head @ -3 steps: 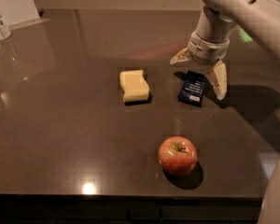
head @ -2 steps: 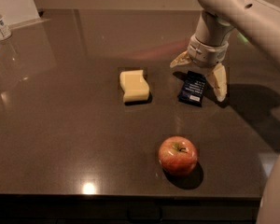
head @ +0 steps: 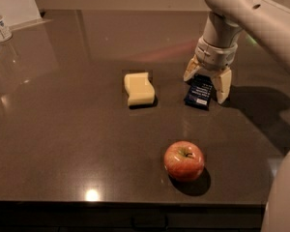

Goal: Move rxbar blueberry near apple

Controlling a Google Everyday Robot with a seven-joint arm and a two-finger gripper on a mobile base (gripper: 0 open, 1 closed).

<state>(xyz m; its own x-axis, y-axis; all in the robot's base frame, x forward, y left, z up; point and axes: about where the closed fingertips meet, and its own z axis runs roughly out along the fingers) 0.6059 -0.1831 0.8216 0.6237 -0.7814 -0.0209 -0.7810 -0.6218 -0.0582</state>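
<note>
The rxbar blueberry (head: 199, 93), a small flat bar in a dark navy wrapper with white text, lies on the dark table right of centre. My gripper (head: 206, 82) hangs straight above it, open, with one cream finger on each side of the bar's far end; whether the fingers touch it I cannot tell. The apple (head: 184, 160), round and red with a short stem, sits nearer the front edge, a good hand's length in front of the bar.
A pale yellow wavy block (head: 138, 88) lies left of the bar. A clear bottle (head: 1, 27) and a white board (head: 12, 3) stand at the far left corner. The table's front edge (head: 135, 204) runs just in front of the apple.
The gripper has come a little lower around the bar. The bar, apple and yellow block have not moved.
</note>
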